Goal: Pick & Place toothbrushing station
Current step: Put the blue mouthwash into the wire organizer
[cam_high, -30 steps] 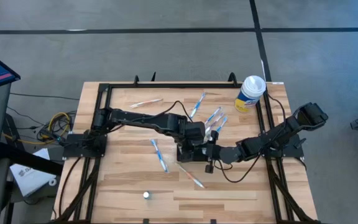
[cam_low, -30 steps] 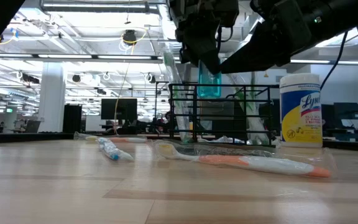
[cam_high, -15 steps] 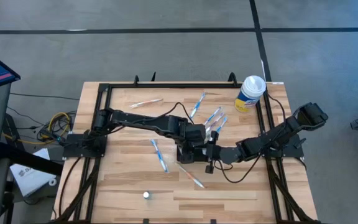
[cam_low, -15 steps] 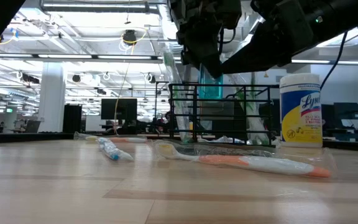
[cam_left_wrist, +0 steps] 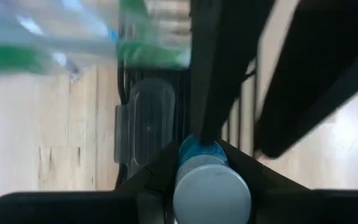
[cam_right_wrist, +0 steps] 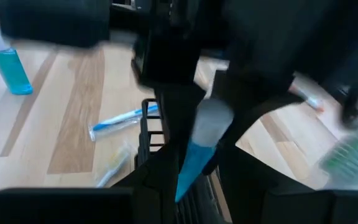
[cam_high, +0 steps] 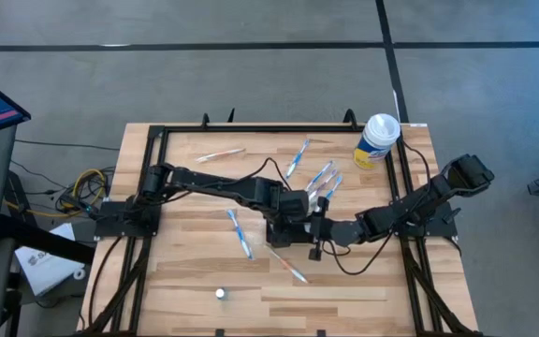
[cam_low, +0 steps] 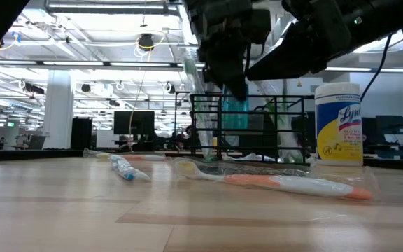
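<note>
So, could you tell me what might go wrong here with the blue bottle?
The grey-capped translucent blue bottle, pinched in the left gripper, hangs at the top bars of the black wire rack and might snag. The right gripper sits close; the arms could bump.

High view looks straight down; low view looks level; both share the table [cam_high: 185, 281].

Several loose toothbrushes [cam_high: 218, 154] [cam_high: 297, 157] [cam_high: 320, 175] [cam_high: 331, 186] [cam_high: 240, 233] [cam_high: 289, 266], one canister [cam_high: 376, 140], two blue bottles [cam_low: 235, 112], one toothbrushing station [cam_high: 279, 231].
</note>
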Controlling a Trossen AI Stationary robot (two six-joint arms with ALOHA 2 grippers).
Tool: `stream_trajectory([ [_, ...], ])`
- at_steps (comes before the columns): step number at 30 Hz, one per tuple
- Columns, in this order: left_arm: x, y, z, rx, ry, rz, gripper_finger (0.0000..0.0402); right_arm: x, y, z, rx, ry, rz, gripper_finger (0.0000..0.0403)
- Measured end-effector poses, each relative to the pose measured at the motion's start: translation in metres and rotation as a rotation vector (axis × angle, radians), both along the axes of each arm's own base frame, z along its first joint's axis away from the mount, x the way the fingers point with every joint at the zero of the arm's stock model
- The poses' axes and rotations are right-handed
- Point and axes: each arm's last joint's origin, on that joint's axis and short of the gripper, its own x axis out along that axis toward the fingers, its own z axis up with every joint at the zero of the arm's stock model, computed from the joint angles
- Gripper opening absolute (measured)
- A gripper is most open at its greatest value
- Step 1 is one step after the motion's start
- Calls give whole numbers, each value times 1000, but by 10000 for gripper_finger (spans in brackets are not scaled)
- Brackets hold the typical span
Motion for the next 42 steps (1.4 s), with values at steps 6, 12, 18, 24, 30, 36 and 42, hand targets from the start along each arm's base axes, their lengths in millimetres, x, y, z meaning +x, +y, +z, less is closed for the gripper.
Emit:
stream_trajectory([
  [6, 0, 0, -2, -1, 0, 1, 85, 0, 0, -1, -2, 6, 0, 103],
  [12, 1, 0, -2, -2, -13, 2, 85, 0, 0, -1, -3, 6, 0, 103],
  [18, 2, 0, -3, -3, -11, 2, 85, 0, 0, -1, -3, 8, 0, 103],
  [24, 4, -1, -9, -6, -10, 0, 85, 0, 0, -1, -4, 9, 0, 103],
  [30, 7, -1, -16, -14, 4, -4, 86, 0, 0, -1, -5, 11, -1, 103],
  [36, 7, -1, -16, -14, 1, -4, 86, 0, 0, -1, -5, 10, -1, 103],
  [42, 8, -1, -16, -14, -4, -4, 86, 0, 0, -1, -5, 11, 0, 103],
])
